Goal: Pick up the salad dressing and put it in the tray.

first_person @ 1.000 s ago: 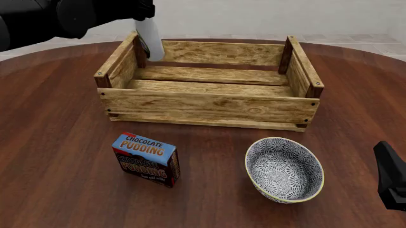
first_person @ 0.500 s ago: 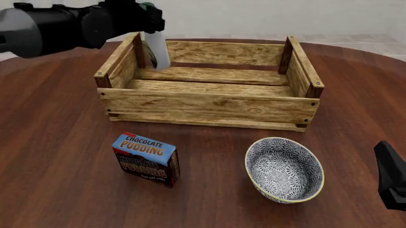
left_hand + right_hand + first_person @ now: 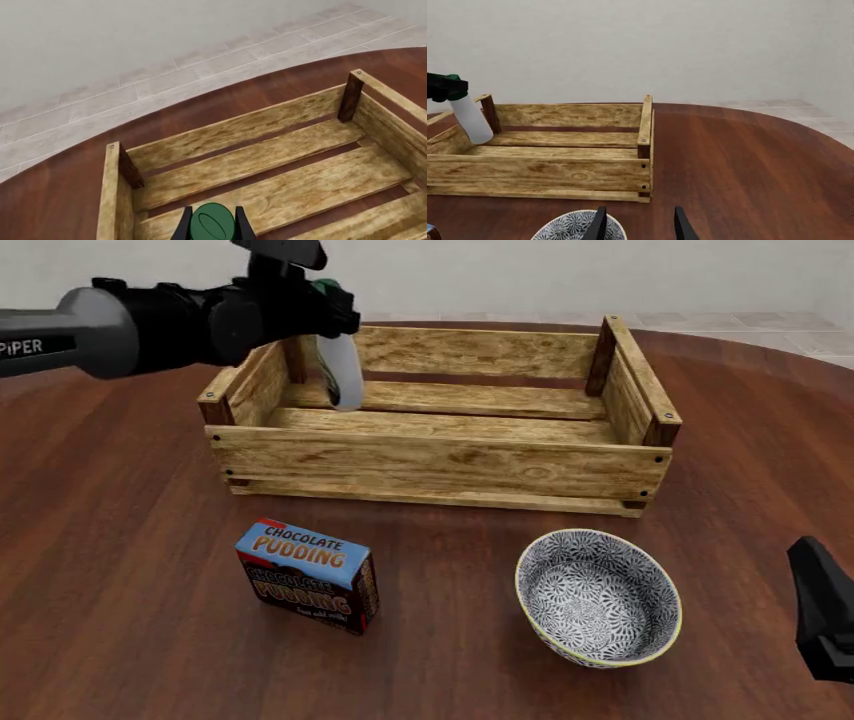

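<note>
The salad dressing (image 3: 340, 370), a slim white bottle with a green top, hangs slightly tilted from my left gripper (image 3: 320, 315), which is shut on its upper part. The bottle is over the far left corner of the tray (image 3: 441, 455), a large wooden slat crate, with its lower end below the rim. In the left wrist view the green top (image 3: 212, 223) sits between the fingers (image 3: 181, 231), above the tray's slats (image 3: 267, 165). The right wrist view shows the bottle (image 3: 471, 120) and tray (image 3: 540, 170). My right gripper (image 3: 639, 227) is open and empty, low at the near right (image 3: 821, 625).
A blue-topped chocolate pudding box (image 3: 307, 575) stands in front of the tray on the left. A blue-white patterned bowl (image 3: 598, 595) sits in front of the tray on the right, to the left of my right gripper (image 3: 577, 227). The round wooden table (image 3: 120, 540) carries everything.
My left arm has swung right and down, carrying the bottle from above the tray's far left post to inside its left end.
</note>
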Tool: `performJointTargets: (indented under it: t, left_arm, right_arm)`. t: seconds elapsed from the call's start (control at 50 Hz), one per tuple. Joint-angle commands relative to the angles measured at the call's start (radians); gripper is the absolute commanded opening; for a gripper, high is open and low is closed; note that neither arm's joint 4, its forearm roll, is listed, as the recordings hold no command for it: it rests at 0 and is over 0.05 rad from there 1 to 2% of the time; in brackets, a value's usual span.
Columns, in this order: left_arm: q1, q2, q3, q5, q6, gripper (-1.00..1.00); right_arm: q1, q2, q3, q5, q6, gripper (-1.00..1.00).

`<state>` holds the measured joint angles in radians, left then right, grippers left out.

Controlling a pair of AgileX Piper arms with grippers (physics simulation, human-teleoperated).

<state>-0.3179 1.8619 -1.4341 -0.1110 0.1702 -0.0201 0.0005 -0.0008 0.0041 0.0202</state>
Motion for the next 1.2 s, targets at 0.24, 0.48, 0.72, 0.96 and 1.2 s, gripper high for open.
performJointTargets:
  t: [0.24,0.48,0.72,0.96,1.2]
  left_arm:
    - [-0.007,0.088,-0.024,-0.026,-0.008,-1.00]
    - [0.007,0.137,-0.048,-0.022,-0.010,-1.00]
    - [0.016,0.174,-0.081,-0.011,-0.013,-1.00]
    - [0.022,0.205,-0.092,-0.008,-0.030,-1.00]
    - [0.029,0.228,-0.084,-0.022,-0.038,-1.00]
  right_arm:
    - [-0.001,0.000,0.000,0.002,0.002,1.00]
    - [0.002,0.000,0.000,0.004,0.003,1.00]
    - [0.002,0.000,0.000,0.004,0.006,1.00]
    - [0.004,0.000,0.000,0.003,0.002,1.00]
    - [0.000,0.000,0.000,0.002,0.002,1.00]
